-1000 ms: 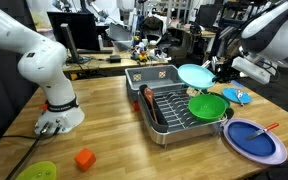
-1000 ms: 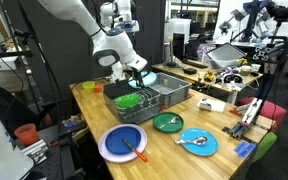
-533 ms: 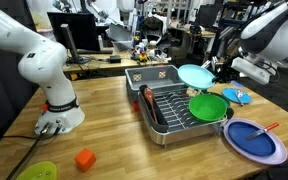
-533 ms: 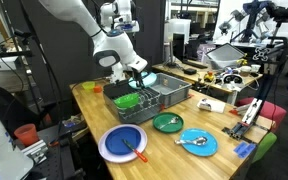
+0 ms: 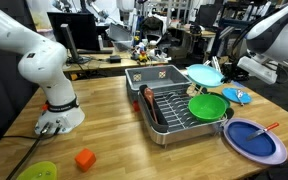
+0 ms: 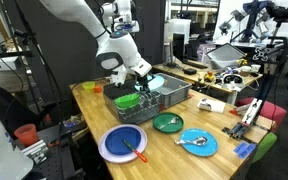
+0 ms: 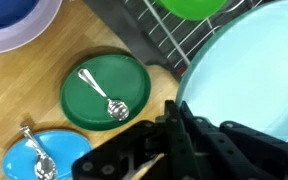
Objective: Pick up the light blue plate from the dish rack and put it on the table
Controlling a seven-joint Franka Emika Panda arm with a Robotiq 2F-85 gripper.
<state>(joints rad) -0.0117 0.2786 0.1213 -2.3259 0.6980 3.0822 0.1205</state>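
My gripper (image 5: 222, 72) is shut on the rim of the light blue plate (image 5: 203, 74) and holds it in the air above the far corner of the dish rack (image 5: 170, 122). In an exterior view the plate (image 6: 155, 82) hangs over the rack (image 6: 172, 95) with the gripper (image 6: 144, 76) on it. In the wrist view the plate (image 7: 252, 70) fills the right side, pinched between my fingers (image 7: 176, 122), above the wooden table (image 7: 44, 85).
A green bowl (image 5: 207, 105) sits in the rack. A dark blue plate on a larger lilac plate (image 5: 252, 140) lies beside it. A green plate (image 7: 104, 92) and a blue plate (image 7: 39, 156), each with a spoon, lie on the table. A grey box (image 5: 150, 76) stands behind the rack.
My gripper has carried the light blue plate sideways, away from the rack's middle toward its far edge. Nothing else has moved.
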